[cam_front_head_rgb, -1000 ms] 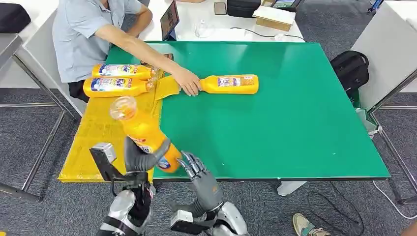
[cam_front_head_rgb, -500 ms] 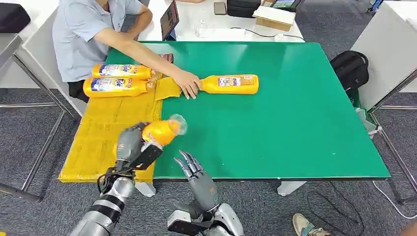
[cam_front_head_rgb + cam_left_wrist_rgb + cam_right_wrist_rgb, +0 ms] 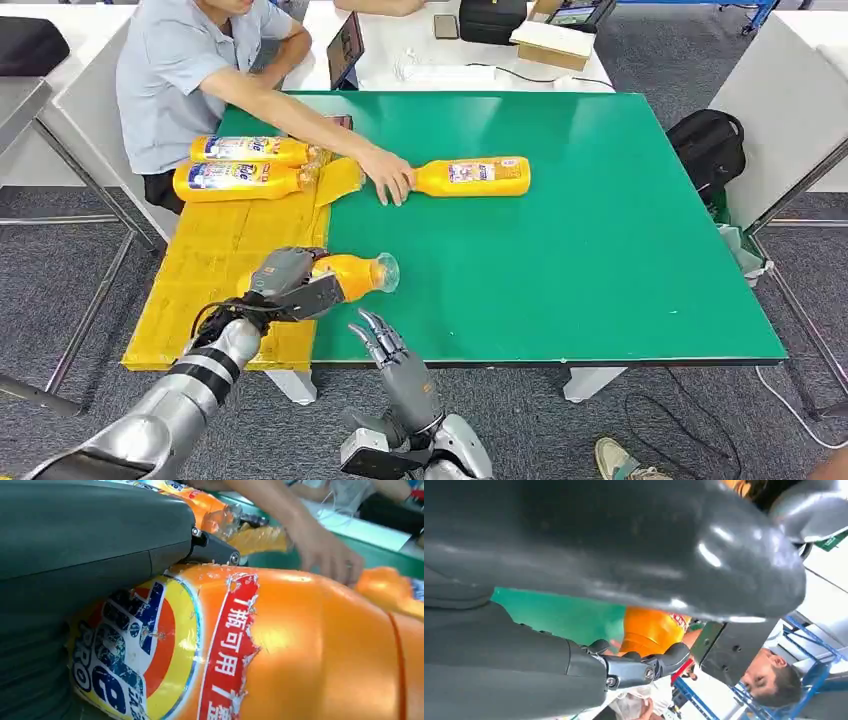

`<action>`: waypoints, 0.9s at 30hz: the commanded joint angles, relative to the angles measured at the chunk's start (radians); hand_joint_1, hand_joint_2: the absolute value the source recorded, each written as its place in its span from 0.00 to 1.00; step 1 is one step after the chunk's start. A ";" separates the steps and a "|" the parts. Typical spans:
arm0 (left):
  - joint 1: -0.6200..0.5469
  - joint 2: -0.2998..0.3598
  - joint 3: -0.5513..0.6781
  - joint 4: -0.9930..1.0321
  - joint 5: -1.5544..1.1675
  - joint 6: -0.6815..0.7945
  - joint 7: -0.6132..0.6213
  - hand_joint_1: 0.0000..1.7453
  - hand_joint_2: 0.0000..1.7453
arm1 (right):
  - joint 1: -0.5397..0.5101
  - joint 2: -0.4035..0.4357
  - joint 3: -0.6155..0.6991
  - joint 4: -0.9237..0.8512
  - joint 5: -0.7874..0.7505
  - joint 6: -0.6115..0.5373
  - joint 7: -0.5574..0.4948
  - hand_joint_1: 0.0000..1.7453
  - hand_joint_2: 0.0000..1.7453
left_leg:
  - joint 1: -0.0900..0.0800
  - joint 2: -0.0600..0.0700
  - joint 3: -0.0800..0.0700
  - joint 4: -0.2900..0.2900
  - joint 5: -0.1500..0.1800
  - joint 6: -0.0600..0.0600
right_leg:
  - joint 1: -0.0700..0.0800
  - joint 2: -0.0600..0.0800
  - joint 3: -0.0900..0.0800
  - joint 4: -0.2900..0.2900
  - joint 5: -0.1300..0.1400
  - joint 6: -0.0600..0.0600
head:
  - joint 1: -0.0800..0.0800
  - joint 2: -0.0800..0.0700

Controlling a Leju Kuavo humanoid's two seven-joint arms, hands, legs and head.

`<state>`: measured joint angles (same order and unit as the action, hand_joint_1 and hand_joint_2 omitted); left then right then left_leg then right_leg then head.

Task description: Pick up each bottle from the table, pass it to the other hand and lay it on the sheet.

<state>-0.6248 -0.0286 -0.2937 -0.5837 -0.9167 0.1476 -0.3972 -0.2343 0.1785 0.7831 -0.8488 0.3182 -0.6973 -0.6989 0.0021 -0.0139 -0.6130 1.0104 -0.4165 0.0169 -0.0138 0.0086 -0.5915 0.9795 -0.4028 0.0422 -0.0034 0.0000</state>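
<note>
Since a second ago the left hand (image 3: 285,280) has swung its bottle (image 3: 355,274) from upright down to nearly level, cap pointing right over the green counter (image 3: 600,260), and it now hangs over the right edge of the yellow sheet (image 3: 215,265). Whether the bottle touches the surface cannot be told; the fingers wrap its base and hide the label in the head view, while the left wrist view shows the torn label pressed against the palm. Just right of it, the right hand (image 3: 385,345) holds nothing, fingers spread and pointing up at the counter's front edge, apart from the bottle. Its wrist view is mostly blocked by its own dark cover, with a slice of orange bottle behind. Farther back, a person's hand (image 3: 390,180) rests on the neck of a second bottle (image 3: 470,176) lying on the green, beside a folded-up corner of the sheet. Two more bottles (image 3: 240,165) lie side by side at the sheet's far end, in front of the person's arm.
</note>
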 commanded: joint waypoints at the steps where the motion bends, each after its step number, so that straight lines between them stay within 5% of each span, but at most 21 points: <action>1: -0.033 0.019 -0.041 0.122 0.023 0.060 -0.017 0.00 1.00 | -0.042 -0.040 0.092 0.022 -0.040 -0.001 0.001 0.00 0.00 | 0.000 0.004 0.001 -0.001 0.001 -0.001 | 0.000 0.002 0.000 0.000 0.001 -0.002 | 0.000 0.000; 11: 0.087 -0.074 0.041 -0.101 0.279 -0.062 -0.208 0.00 1.00 | -0.041 -0.042 0.085 0.029 -0.057 -0.001 0.001 0.00 0.00 | 0.002 0.003 -0.004 0.000 0.001 -0.001 | 0.003 -0.001 -0.004 0.000 0.000 -0.001 | 0.000 0.000; 19: 0.207 -0.178 0.127 -0.481 0.613 -0.025 -0.211 0.00 1.00 | -0.010 -0.040 0.023 -0.022 0.017 -0.001 0.001 0.00 0.00 | 0.002 0.002 -0.013 0.002 0.001 -0.001 | 0.002 -0.002 -0.012 0.001 0.001 -0.001 | 0.000 0.000; 24: 0.297 -0.221 0.162 -0.718 0.975 -0.002 -0.165 0.00 1.00 | 0.072 -0.037 -0.125 -0.234 0.184 -0.001 0.001 0.00 0.00 | 0.002 0.003 -0.012 0.002 0.000 -0.002 | 0.002 -0.001 -0.011 0.001 0.000 -0.002 | 0.000 0.000; 25: 0.297 -0.221 0.162 -0.718 0.975 -0.002 -0.165 0.00 1.00 | 0.072 -0.037 -0.125 -0.234 0.184 -0.001 0.001 0.00 1.00 | 0.002 0.005 -0.014 0.001 0.001 -0.001 | 0.002 0.001 -0.014 0.001 0.001 -0.001 | 0.000 0.000; 27: 0.369 -0.209 0.163 -0.804 1.051 0.031 -0.187 0.00 1.00 | 0.120 -0.040 -0.211 -0.362 0.280 -0.001 0.001 0.00 1.00 | 0.002 0.006 -0.013 0.001 0.001 -0.002 | 0.002 0.002 -0.013 0.001 0.002 -0.001 | 0.000 0.000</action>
<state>-0.3807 -0.2140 -0.1854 -1.1201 0.0005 0.1327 -0.5730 -0.1981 0.1587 0.7653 -0.9470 0.4698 -0.6981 -0.6989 0.0041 -0.0096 -0.6274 1.0111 -0.4142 0.0156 -0.0121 0.0099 -0.6062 0.9799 -0.4001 0.0421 -0.0034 0.0000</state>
